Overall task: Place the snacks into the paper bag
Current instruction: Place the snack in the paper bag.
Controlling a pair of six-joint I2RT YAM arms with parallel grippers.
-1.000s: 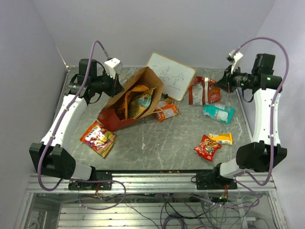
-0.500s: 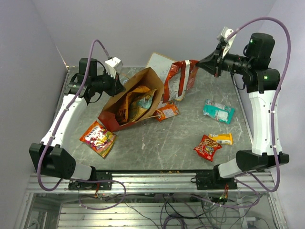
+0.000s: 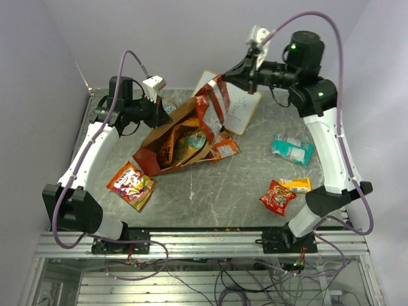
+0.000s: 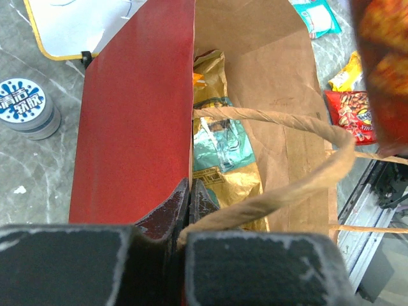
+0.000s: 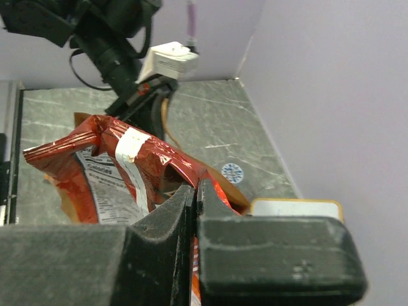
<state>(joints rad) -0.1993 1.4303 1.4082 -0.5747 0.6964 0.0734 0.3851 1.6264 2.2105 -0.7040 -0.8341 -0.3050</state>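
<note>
The paper bag lies tilted on the table, red outside and brown inside, its mouth facing up and right. My left gripper is shut on the bag's wall at the rim, beside a loop handle. Gold and teal snacks lie inside. My right gripper is shut on a red foil snack packet that hangs over the bag's mouth. Loose snacks: a teal packet, a red packet, a yellow bar, and orange packets.
A white writing board lies behind the bag. A round blue-and-white tin stands by the bag at the back. Grey walls close in the left, back and right sides. A metal rail runs along the near edge.
My right arm has lifted the red packet off the table at the back right and swung it left, to above the bag's mouth. The left gripper has kept its hold on the bag.
</note>
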